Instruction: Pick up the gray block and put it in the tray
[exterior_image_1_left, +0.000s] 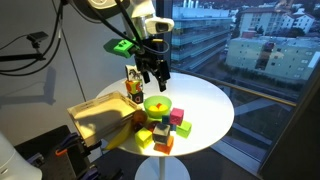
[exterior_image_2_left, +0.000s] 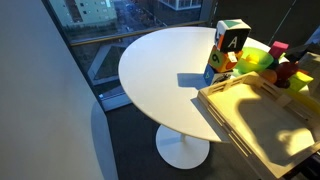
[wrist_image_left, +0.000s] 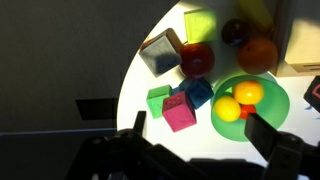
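The gray block (wrist_image_left: 160, 52) is a dull gray cube with a tan edge, lying on an orange block next to a red ball (wrist_image_left: 197, 58) in the wrist view. The tan wooden tray (exterior_image_1_left: 100, 120) sits at the table's edge and shows in both exterior views (exterior_image_2_left: 270, 125). Its corner is at the wrist view's top right (wrist_image_left: 302, 45). My gripper (exterior_image_1_left: 152, 72) hangs open and empty above the toys. In the wrist view its fingers (wrist_image_left: 200, 130) straddle the pink cube (wrist_image_left: 181, 111) and the green bowl's edge, well short of the gray block.
A round green bowl (wrist_image_left: 275, 100) holds yellow balls (wrist_image_left: 228, 108). A green cube (wrist_image_left: 158, 100) and a blue cube (wrist_image_left: 199, 92) sit beside the pink one. An orange fruit (wrist_image_left: 258, 52) lies near the tray. A tall stack of lettered blocks (exterior_image_2_left: 228, 42) stands by the bowl (exterior_image_2_left: 255, 58).
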